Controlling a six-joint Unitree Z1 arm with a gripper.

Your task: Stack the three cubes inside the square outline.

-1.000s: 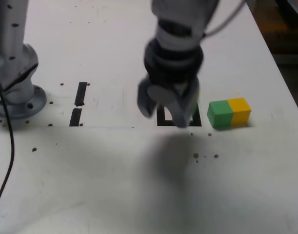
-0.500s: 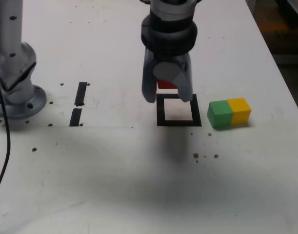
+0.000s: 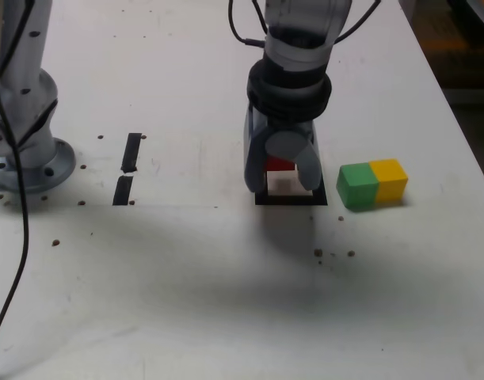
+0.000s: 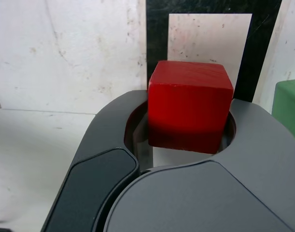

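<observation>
Partly, the tool (image 3: 283, 184) hides the square outline (image 3: 293, 200) and red cube (image 3: 281, 165).

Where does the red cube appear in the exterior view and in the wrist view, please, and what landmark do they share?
Exterior view: just above centre, between the gripper's fingers, the red cube partly hidden.
Wrist view: near the middle of the picture, large, between the fingers.
Shared landmark: the black square outline, partly covered in both.

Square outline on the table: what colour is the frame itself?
Black; the frame shows best in the exterior view, below the tool.
</observation>
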